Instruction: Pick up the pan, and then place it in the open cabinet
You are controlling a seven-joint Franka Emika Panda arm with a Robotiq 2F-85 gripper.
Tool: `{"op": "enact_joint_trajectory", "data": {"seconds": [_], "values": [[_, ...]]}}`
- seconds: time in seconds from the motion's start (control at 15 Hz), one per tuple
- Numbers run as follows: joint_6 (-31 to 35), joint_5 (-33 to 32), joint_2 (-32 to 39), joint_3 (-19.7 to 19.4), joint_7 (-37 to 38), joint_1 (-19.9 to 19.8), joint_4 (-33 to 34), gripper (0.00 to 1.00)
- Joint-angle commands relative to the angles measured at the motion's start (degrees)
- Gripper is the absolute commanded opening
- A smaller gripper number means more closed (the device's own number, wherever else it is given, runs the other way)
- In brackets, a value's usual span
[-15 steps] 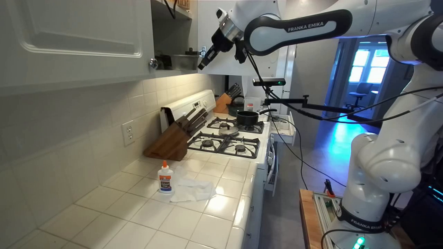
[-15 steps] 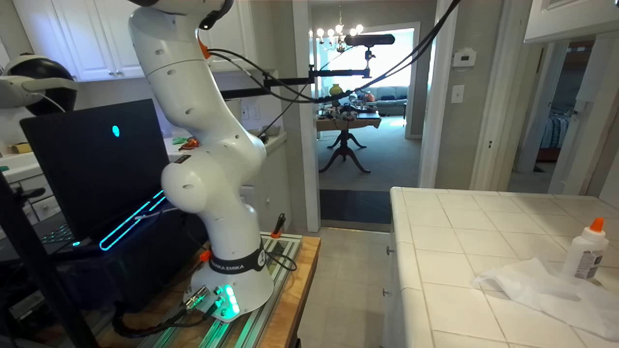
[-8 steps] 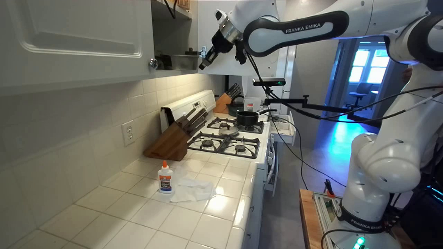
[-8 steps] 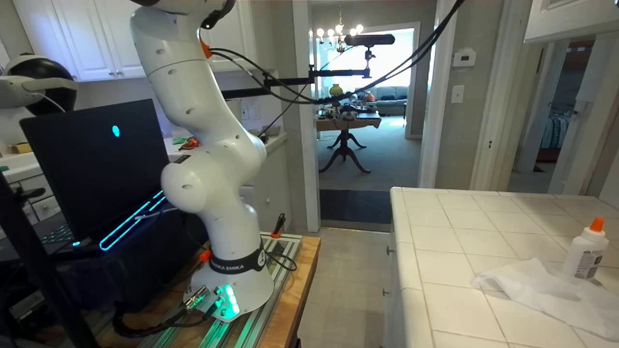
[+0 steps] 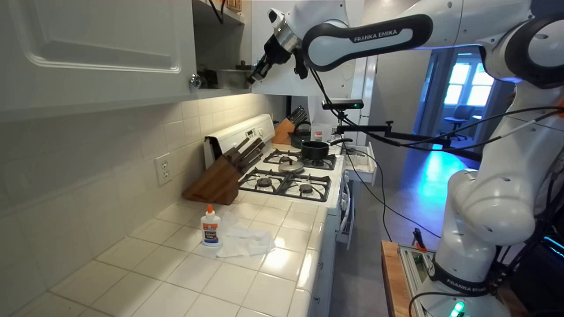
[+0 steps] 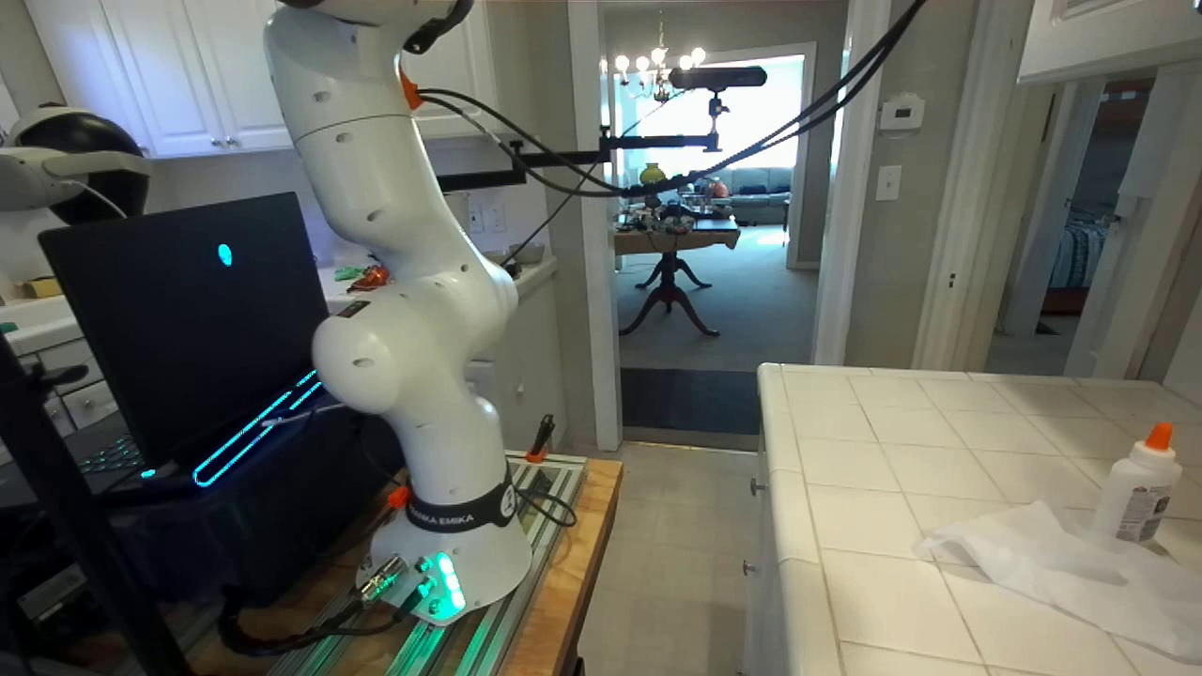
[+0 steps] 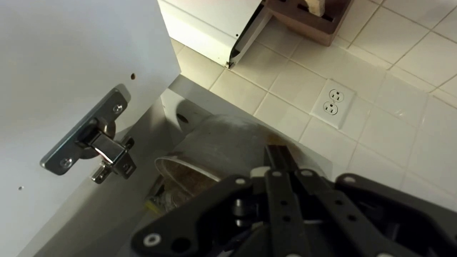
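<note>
The pan (image 7: 228, 146) is a dull grey-brown metal vessel inside the open cabinet (image 7: 117, 214), near its bottom edge. In an exterior view the pan (image 5: 232, 79) stands on the lowest shelf of the cabinet (image 5: 222, 48). Its handle is not visible. My gripper (image 7: 278, 148) is shut with its fingertips together and nothing seen between them. In the wrist view the fingertips overlap the pan's outer side; I cannot tell whether they touch it. In an exterior view the gripper (image 5: 253, 79) is at the cabinet opening, at the pan's right edge.
A hinge (image 7: 107, 146) joins the cabinet's open door (image 7: 71, 53). A closed white door (image 5: 110, 44) is nearer that camera. Below are a stove with a black pot (image 5: 314, 150) and a lid (image 5: 291, 166), a knife block (image 5: 216, 180), a glue bottle (image 5: 210, 226) and a paper towel (image 5: 246, 242).
My gripper has moved slightly left and up in an exterior view, closer to the pan and the cabinet opening. The arm has shifted with it. The pan has not visibly moved.
</note>
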Motion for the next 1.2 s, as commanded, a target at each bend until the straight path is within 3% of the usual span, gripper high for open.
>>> {"op": "enact_joint_trajectory", "data": {"seconds": [0.0,0.8,0.87,0.93,1.13], "values": [[0.96,-0.67,3.61,-0.29,-2.19,0.2,3.87,0.0],[0.6,1.3,7.2,-0.3,-5.36,0.82,7.72,0.0],[-0.13,2.42,6.48,-0.3,-6.04,1.1,7.02,0.09],[-0.09,2.87,5.24,-0.23,-6.33,1.29,5.7,0.27],[0.75,2.35,1.76,-0.06,-6.44,1.68,1.89,0.45]]}}
